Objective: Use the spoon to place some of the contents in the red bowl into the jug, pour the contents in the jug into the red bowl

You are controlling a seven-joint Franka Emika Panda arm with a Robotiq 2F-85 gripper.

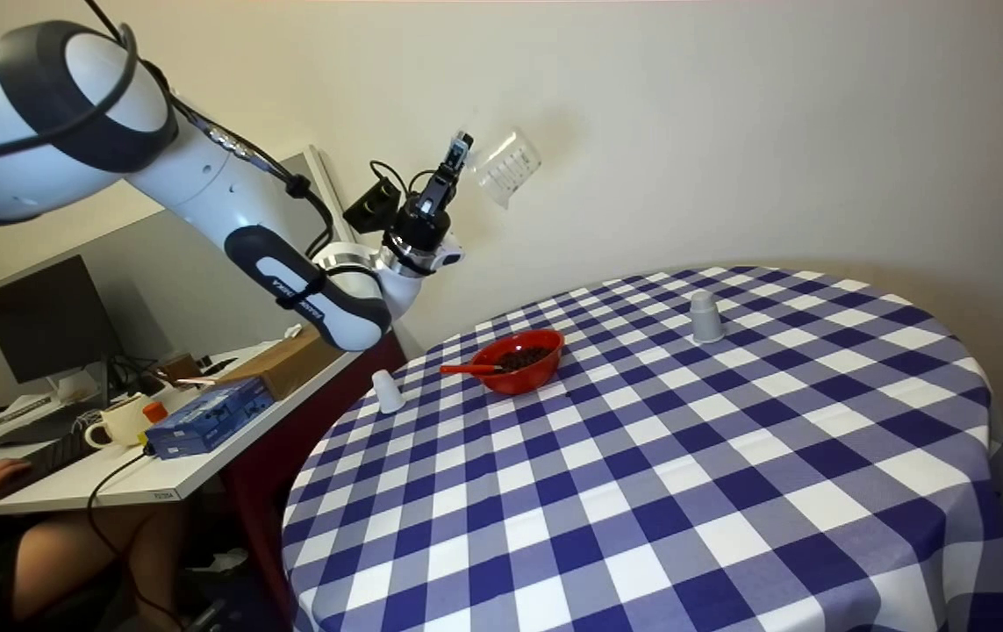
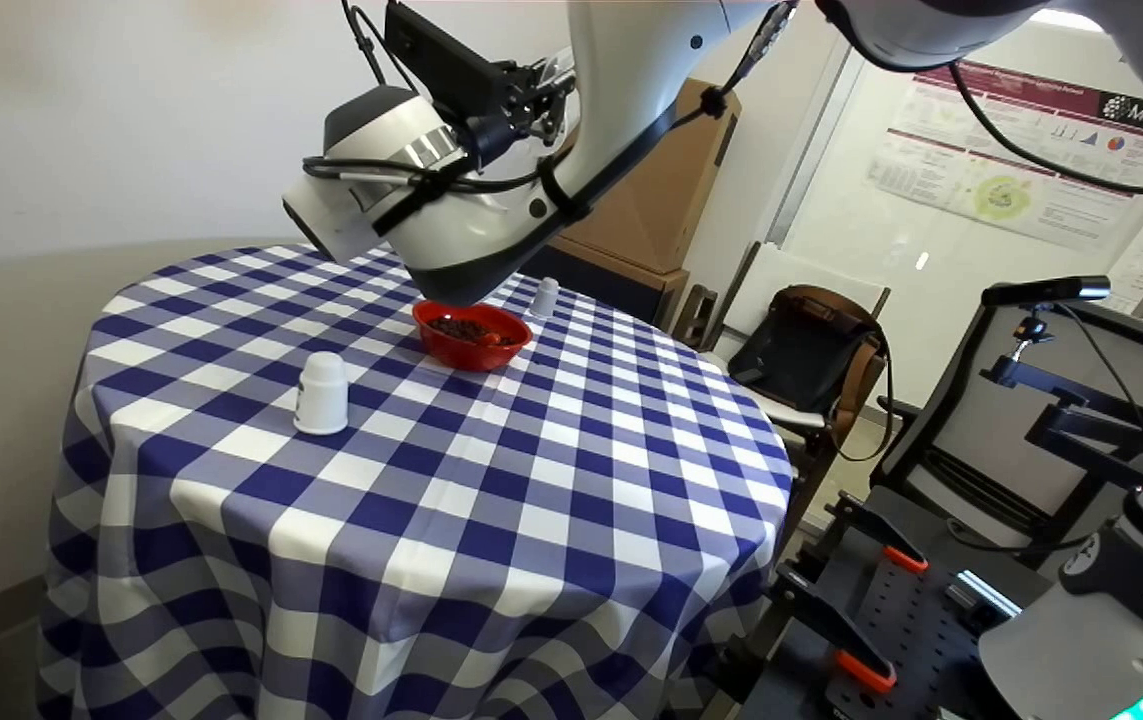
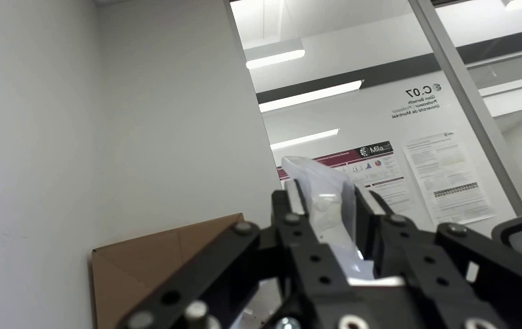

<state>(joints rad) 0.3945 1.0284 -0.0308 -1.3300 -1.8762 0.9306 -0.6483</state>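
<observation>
My gripper (image 1: 463, 142) is shut on the handle of the clear jug (image 1: 508, 167), high above the table. The jug is strongly tilted, its wider end facing down and left in that exterior view. The handle also shows between the fingers in the wrist view (image 3: 327, 214), with a few dark specks near it. In an exterior view the jug (image 2: 559, 70) is mostly hidden behind the gripper. The red bowl (image 1: 526, 383) stands on the table below, with dark small contents; it also shows in an exterior view (image 2: 471, 354). A red spoon (image 1: 466, 369) rests in it, handle over the rim.
Two white cup-like pieces stand on the checked tablecloth (image 1: 624, 491), one on each side of the bowl (image 1: 705, 318) (image 1: 387, 392). A wall (image 1: 773, 132) rises behind the table. A desk with a blue box (image 1: 211, 417) and a seated person is beside it.
</observation>
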